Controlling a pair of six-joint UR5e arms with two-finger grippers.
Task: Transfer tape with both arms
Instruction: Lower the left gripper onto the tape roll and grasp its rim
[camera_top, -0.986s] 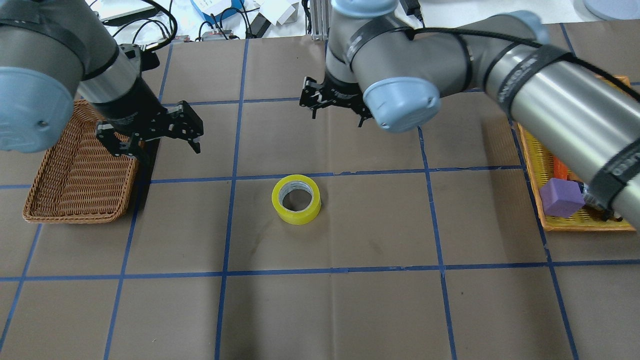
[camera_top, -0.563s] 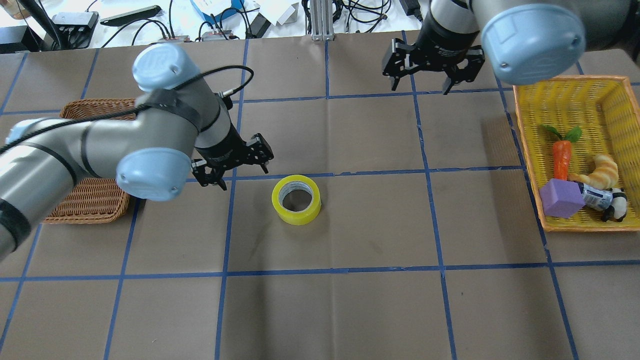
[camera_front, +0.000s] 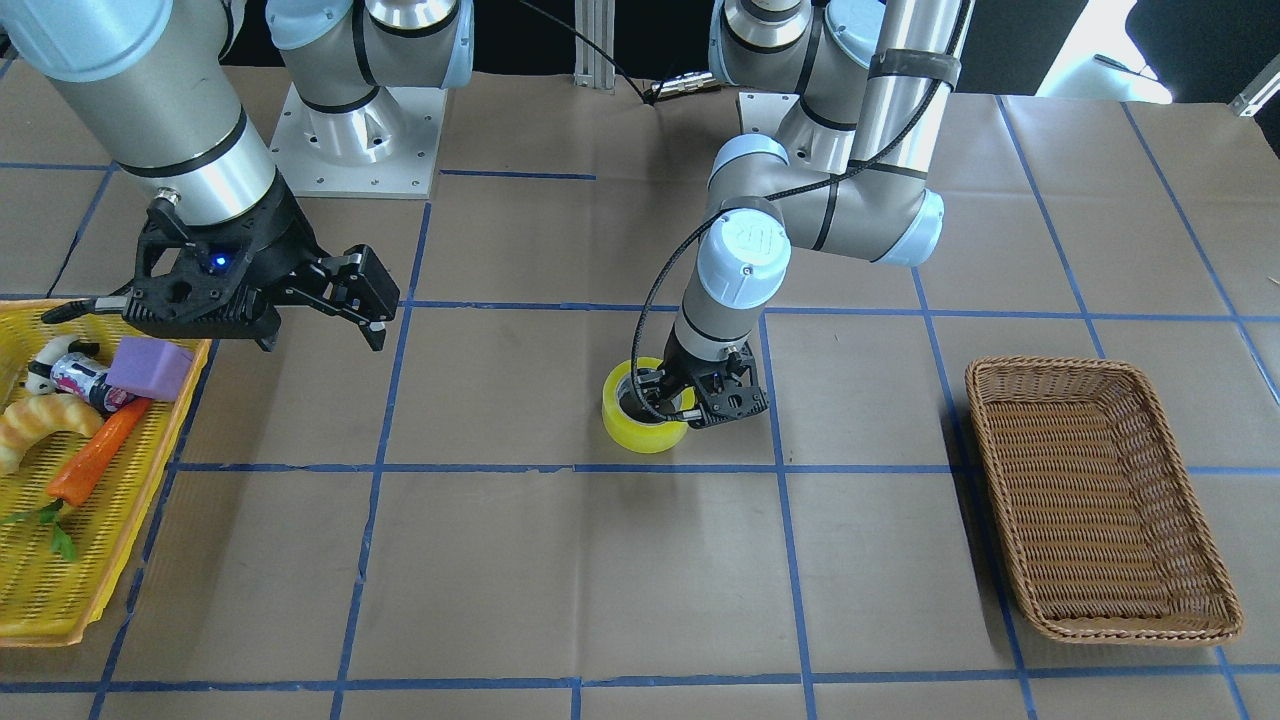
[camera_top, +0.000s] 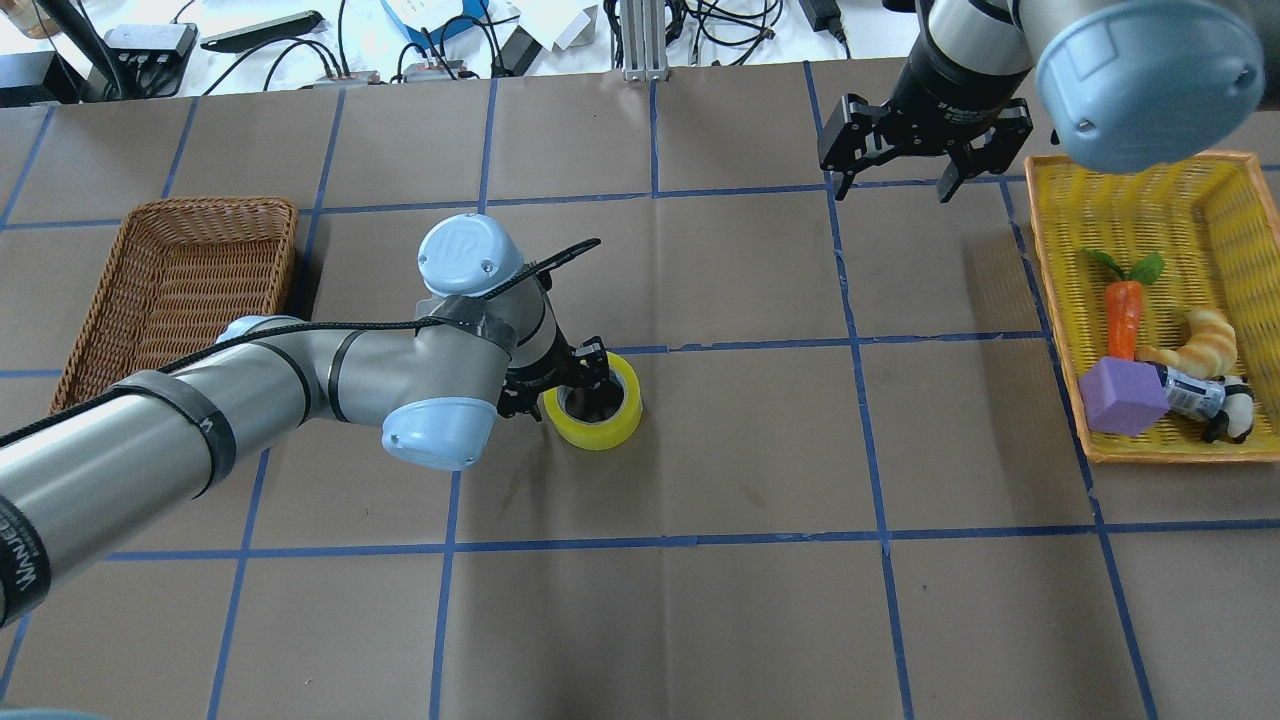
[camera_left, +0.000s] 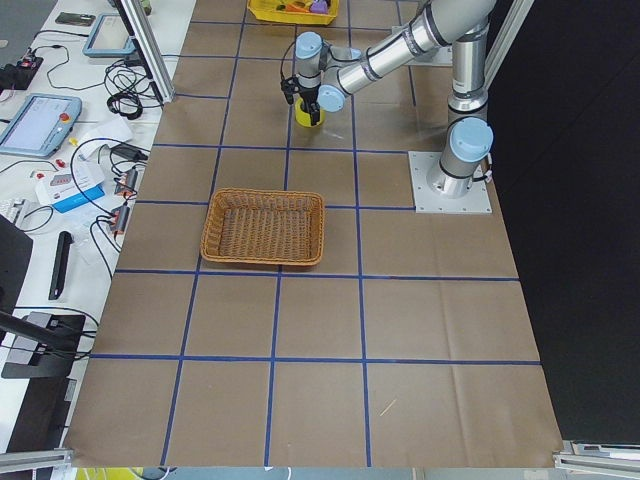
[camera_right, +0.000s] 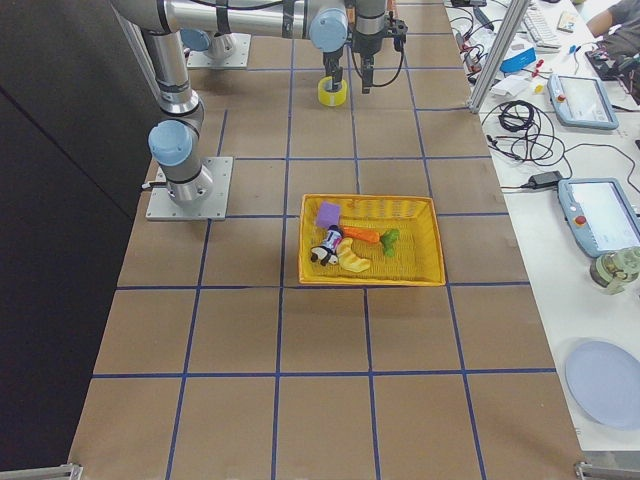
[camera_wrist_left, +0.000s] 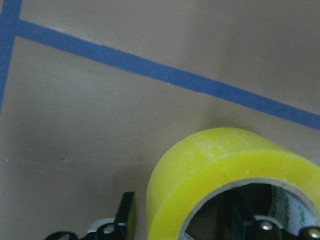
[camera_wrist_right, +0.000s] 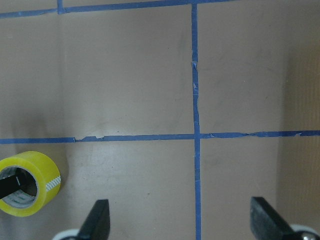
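Plainly, I read only a UR logo on the left arm's (camera_top: 300, 370) cap (camera_top: 465, 252). The left gripper (camera_top: 572, 385) pointed down, jaws spread astride the wall of the tape (camera_top: 600, 427) at the middle of the table (camera_top: 700, 450). The right gripper (camera_top: 890, 192) hung unclenched at two o'clock.

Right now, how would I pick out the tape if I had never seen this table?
Look at the brown table with blue grid lines. Near its middle the left hand reaches down over a ring lying flat. That is the tape: the only yellow roll on the bare paper, outside the wicker basket and the yellow basket.
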